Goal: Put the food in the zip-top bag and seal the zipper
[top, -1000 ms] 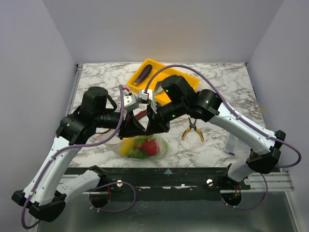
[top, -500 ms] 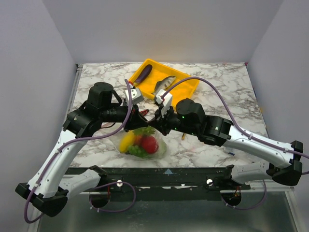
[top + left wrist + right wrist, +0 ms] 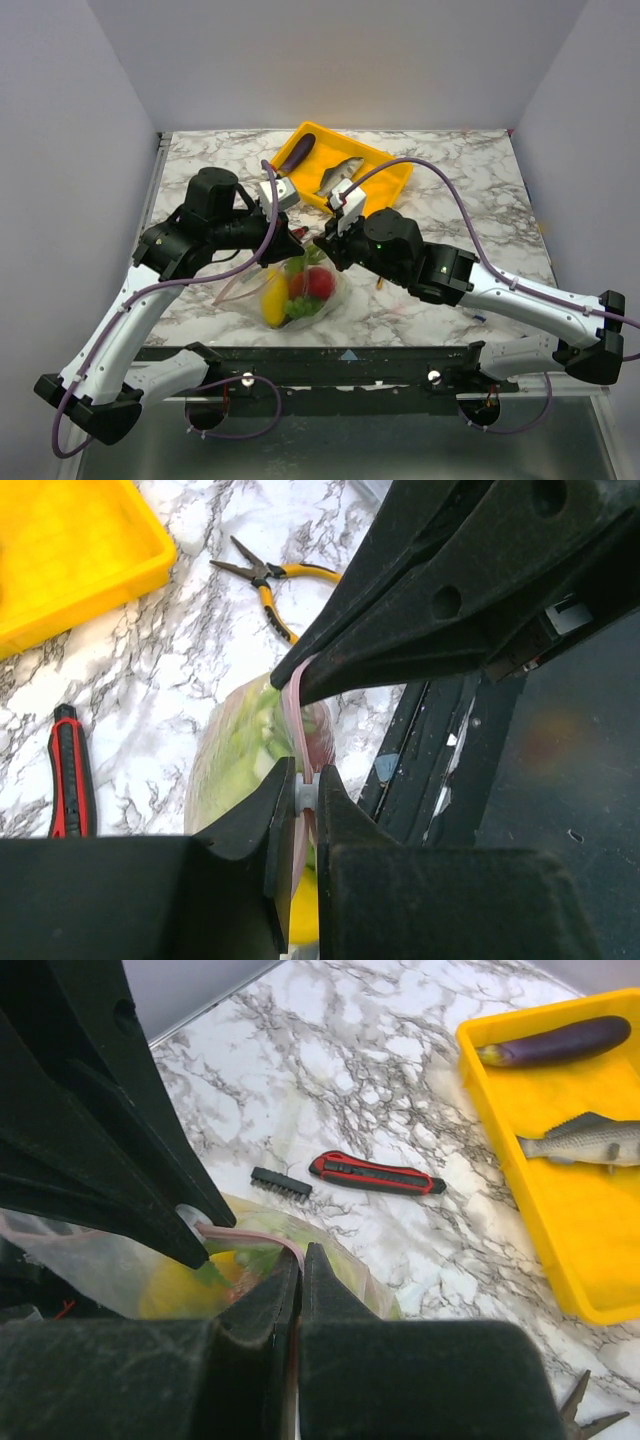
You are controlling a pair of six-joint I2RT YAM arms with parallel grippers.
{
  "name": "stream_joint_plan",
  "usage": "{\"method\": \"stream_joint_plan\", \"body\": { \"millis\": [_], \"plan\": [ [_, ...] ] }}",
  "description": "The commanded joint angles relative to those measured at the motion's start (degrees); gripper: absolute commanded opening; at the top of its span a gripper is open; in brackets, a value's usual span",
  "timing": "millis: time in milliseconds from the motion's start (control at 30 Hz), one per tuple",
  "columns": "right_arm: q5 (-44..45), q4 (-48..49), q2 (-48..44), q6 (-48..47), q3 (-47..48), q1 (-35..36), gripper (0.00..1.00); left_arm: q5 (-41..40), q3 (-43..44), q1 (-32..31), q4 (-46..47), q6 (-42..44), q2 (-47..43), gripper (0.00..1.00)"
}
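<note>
The zip-top bag [image 3: 292,302]: zipper [image 3: 250,1235] pinched by left hand [image 3: 298,792] and right hand [image 3: 299,1258]. Knife [image 3: 375,1173], pliers [image 3: 265,580] nearby. Food [image 3: 320,283] inside has shifted.

place: lab test cell | cues: plain booth walls [image 3: 340,60], marble-print table [image 3: 470,170]

the middle of the bench [image 3: 200,165] is blocked: the left gripper [image 3: 303,795] and right gripper [image 3: 297,1260] are almost tip to tip over the zip-top bag [image 3: 335,300], both pinched on its zipper [image 3: 250,1234], with a small gap between them. just behind the bag lie the pocket knife [image 3: 375,1173] and a small black strip [image 3: 280,1182]. the pliers [image 3: 265,585] lie to its right, and the yellow tray [image 3: 380,172] stands at the back. bare marble lies open at back left and far right.
</note>
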Motion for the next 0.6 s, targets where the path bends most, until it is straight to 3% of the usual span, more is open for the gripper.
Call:
{"method": "stream_joint_plan", "body": {
  "millis": [0,200,333,500,567],
  "plan": [
    [14.80,-1.39,-0.71,-1.44,-0.30,-1.91,0.00,-1.95,0.54,-0.33,-9.57,-0.35,-2.88,0.00],
    [13.36,-2.02,-1.49,-1.29,-0.92,-2.06,0.00,-3.19,-1.89,-0.35,-7.72,-0.86,-7.15,0.00],
    [-5.48,-12.67,2.88,-4.89,7.21,-2.19,0.01,-0.95,-0.82,-0.38,-7.28,-0.44,-7.40,0.00],
    [-27.17,-24.79,9.05,-11.73,16.99,-2.22,0.43,0.99,-0.22,-0.39,-6.66,0.43,-6.88,0.00],
    [-31.92,-30.34,12.53,-14.63,21.98,-2.20,0.54,1.19,-0.14,-0.39,-6.67,0.61,-6.85,0.00]
  ]
}}
